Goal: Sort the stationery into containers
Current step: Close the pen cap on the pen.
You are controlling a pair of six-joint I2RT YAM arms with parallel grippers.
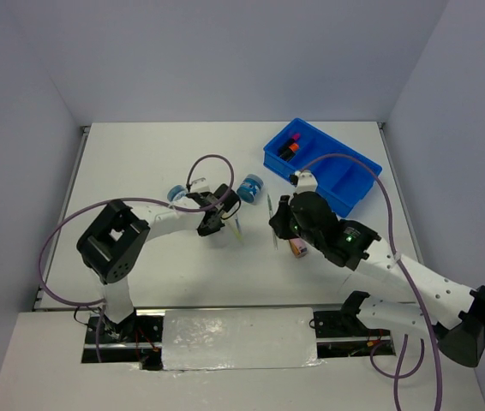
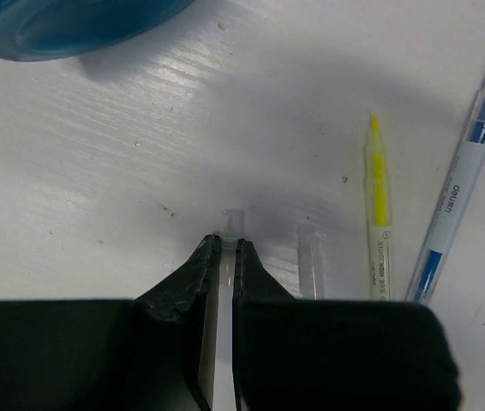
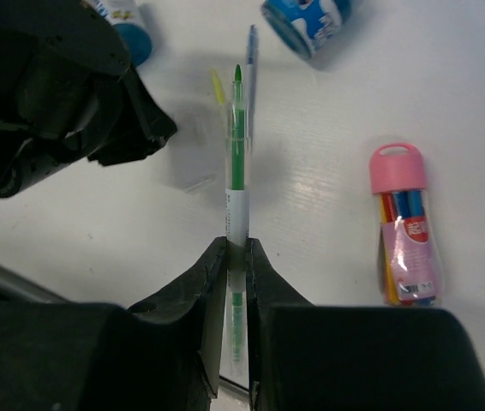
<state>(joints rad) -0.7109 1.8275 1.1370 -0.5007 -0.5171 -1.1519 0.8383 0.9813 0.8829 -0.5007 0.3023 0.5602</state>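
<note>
My left pincer is clenched on a small clear plastic tube, whose end pokes out past my fingertips over the white table. A second clear tube lies just beside it, then a thin yellow pen and a thin blue-and-white pen side by side. A round blue tub sits beyond, to my left. My right pincer grips a thin green pen around its middle, the tip pointing away from me (whether it rests on the table I cannot tell). To its right lies a clear pink-capped cylinder of coloured pens, apart from the rest. The blue rectangular plastic tray stands at the far side of the table, right of centre, just beyond my right pincer, with black highlighters in its far-left compartment.
</note>
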